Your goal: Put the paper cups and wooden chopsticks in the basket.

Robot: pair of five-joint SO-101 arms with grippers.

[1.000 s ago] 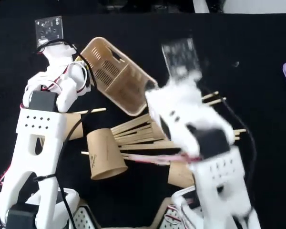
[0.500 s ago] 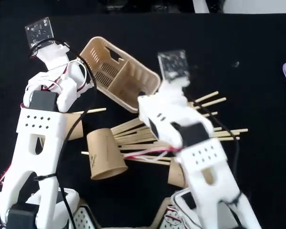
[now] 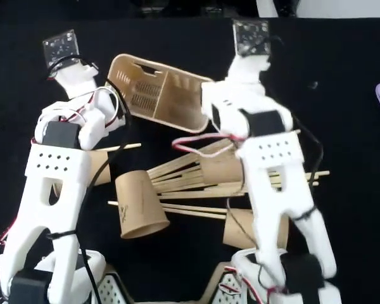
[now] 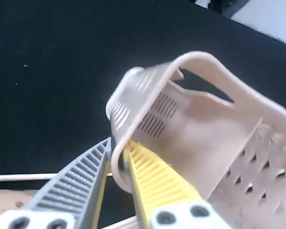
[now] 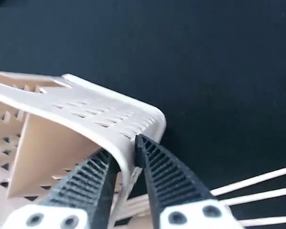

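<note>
High view has the beige plastic basket [image 3: 153, 94] toward the far edge of the black worktop [image 3: 342, 76], about midway along it. It is upright, mouth facing up, with an arm at each end. In the left wrist view the left gripper [image 4: 118, 149] is clamped on the curled rim at one end, grey finger outside the wall and yellow finger inside. In the right wrist view the right gripper [image 5: 125, 147] pinches the rim at the opposite corner in the same way, one black finger on each side of the wall.

Nothing is in the basket yet. Wooden chopsticks [image 3: 183, 182] lie fanned in a loose heap between the arms, nearer the near edge. One paper cup [image 3: 138, 206] lies on its side just beside them, a second cup [image 3: 219, 170] rests on the heap under the right arm, and a third cup [image 3: 238, 229] lies closer to the near edge.

The basket looks light, with thin perforated walls that probably flex, so the thickened rim is the sensible hold; held by two corners alone, it could swing. The cups should be light and easily crushed, best taken gently over the lip. The chopsticks look stiff, thin and prone to rolling, so grip across the middle.
</note>
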